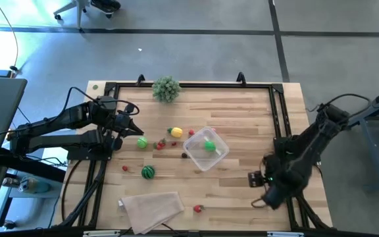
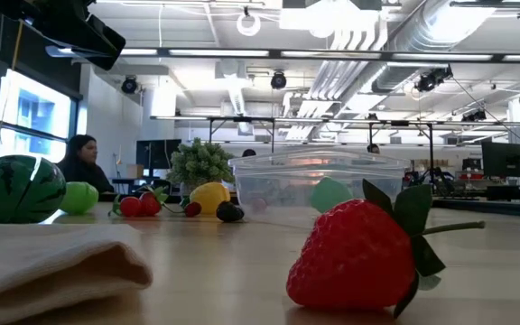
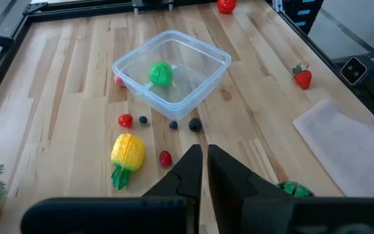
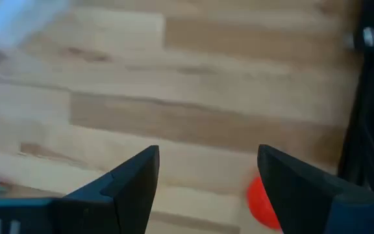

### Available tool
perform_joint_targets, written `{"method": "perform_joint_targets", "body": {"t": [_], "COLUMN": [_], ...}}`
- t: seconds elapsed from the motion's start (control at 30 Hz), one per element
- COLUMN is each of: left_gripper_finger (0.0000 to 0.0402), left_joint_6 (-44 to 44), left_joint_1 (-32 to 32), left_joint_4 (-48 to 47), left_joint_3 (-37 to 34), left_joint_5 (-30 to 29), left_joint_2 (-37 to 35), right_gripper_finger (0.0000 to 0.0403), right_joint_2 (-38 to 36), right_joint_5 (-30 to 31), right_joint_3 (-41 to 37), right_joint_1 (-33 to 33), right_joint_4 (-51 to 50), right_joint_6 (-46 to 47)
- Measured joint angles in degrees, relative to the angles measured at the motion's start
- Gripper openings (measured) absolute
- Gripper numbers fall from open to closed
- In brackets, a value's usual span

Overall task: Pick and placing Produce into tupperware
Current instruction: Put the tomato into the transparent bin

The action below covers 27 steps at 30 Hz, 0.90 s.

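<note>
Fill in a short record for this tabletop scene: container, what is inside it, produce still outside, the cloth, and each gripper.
container: clear tupperware, mid-table
inside: one green ball-shaped piece
outside: striped watermelon, yellow fruit, strawberry, green piece, small red bits
cloth: folded beige cloth, at the table's front edge
left gripper: shut, empty, left of the produce
right gripper: open, empty, near the table's right edge
</note>
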Motion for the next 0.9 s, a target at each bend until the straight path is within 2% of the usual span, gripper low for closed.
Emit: {"method": "perform_joint_targets", "body": {"t": [0.17, 0.37, 0.9], "left_gripper_finger": [0.0017, 0.0017, 0.0017], "left_joint_6": [0.0, 0.0, 0.0], "left_joint_1": [0.0, 0.0, 0.0], "left_joint_4": [0.0, 0.0, 0.0], "left_joint_3": [0.0, 0.0, 0.0], "left_joint_5": [0.0, 0.0, 0.0], "left_joint_2": [0.0, 0.0, 0.0], "right_gripper_finger": [0.0252, 0.0252, 0.0252], "right_joint_2": [3.6, 7.0, 13.6], "right_joint_5": [-4.4, -7.6, -11.7], "right_joint_3": [0.0, 0.0, -0.1], "right_joint_1": [5.7, 9.5, 10.9], "right_joint_4": [0.7, 2.6, 5.3], "right_joint_6": [5.9, 9.9, 10.7]}}
